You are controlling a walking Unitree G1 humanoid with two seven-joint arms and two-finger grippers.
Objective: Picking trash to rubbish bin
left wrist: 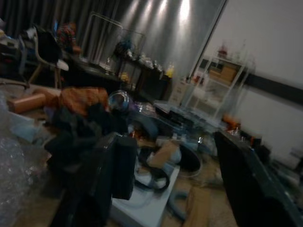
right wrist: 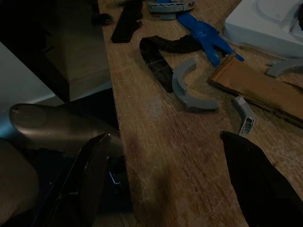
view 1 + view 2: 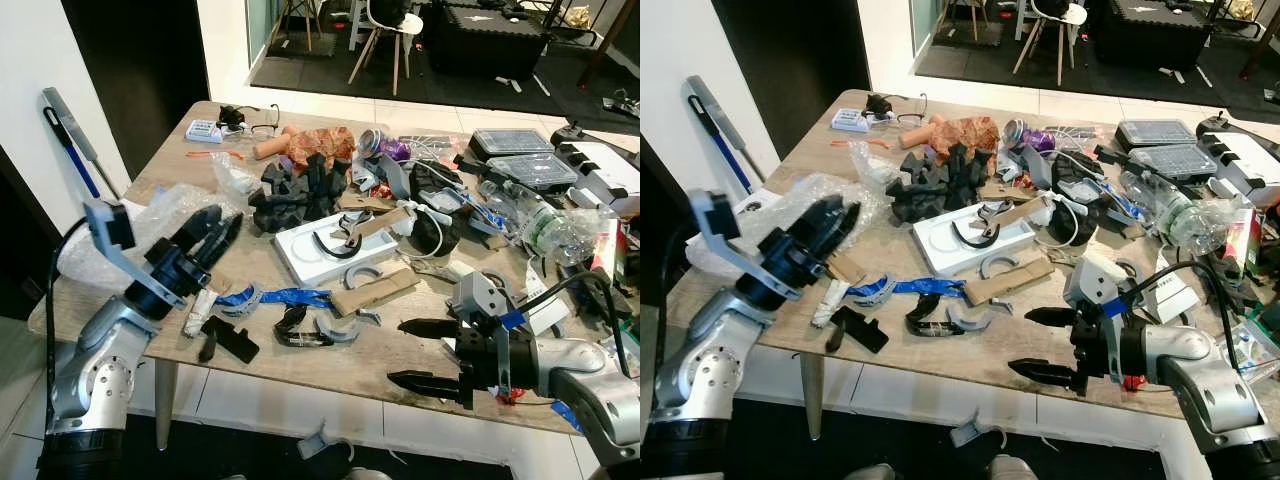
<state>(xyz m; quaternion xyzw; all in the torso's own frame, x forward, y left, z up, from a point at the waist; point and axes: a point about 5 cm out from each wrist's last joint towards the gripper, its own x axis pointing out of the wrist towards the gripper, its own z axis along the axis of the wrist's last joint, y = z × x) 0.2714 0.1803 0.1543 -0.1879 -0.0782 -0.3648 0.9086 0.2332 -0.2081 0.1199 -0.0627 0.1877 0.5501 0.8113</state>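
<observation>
The right end effector (image 3: 418, 352) hangs at the near edge of the wooden bench (image 3: 330, 365), towards its right corner, its two black fingers spread wide and holding nothing, pointed at the scraps nearest it: a grey curved piece (image 2: 191, 91), a black curved strip (image 2: 161, 54) and a flat brown cardboard piece (image 3: 373, 291). The left end effector (image 3: 215, 232) is raised over the left edge beside the crumpled clear plastic wrap (image 3: 150, 215), fingers apart and empty. A blue strip (image 3: 285, 296) and a white tray (image 3: 325, 250) lie mid-bench amid dense clutter.
</observation>
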